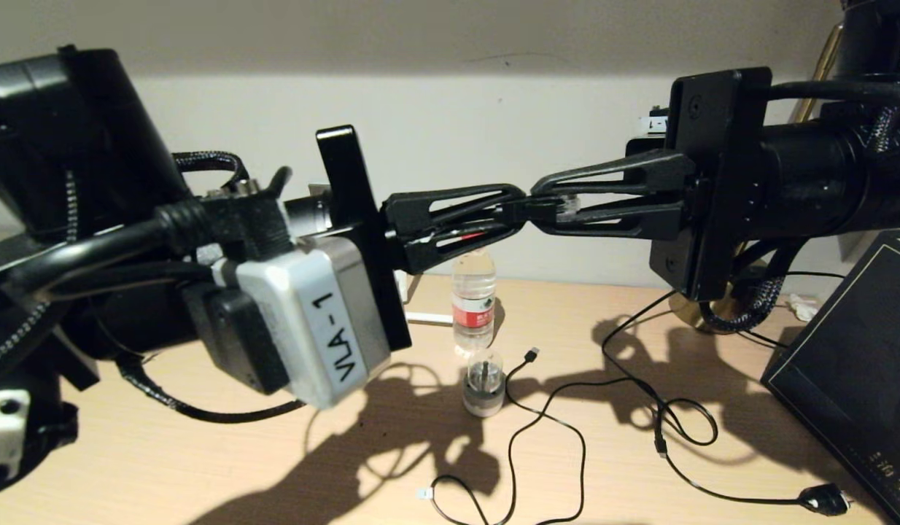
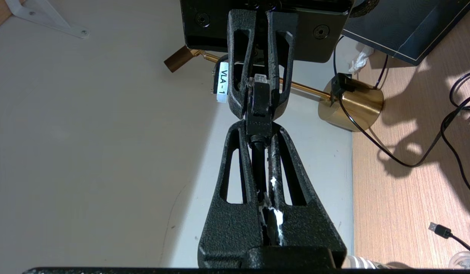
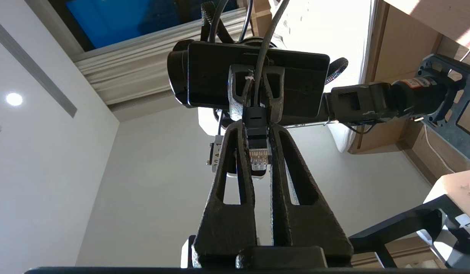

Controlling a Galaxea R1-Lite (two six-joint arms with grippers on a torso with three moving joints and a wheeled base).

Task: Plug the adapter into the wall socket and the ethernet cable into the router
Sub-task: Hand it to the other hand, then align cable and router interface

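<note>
Evidently light and stiff at its clear-tipped plug, the thick black ethernet cable [image 1: 548,210] is clamped by both the left gripper [image 1: 519,215] and right gripper [image 1: 543,206], jaws together on its hard black boot, at twelve o'clock above the clear plastic water bottle [image 1: 473,302].

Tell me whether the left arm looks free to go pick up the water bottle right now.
Probably not: the left end effector is shut on the ethernet cable, shared with the right end effector, well above the water bottle.

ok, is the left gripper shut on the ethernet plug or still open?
Shut. The left gripper clamps the ethernet cable just behind its clear connector, whose tip sits between the right gripper fingers, also closed on it.
</note>
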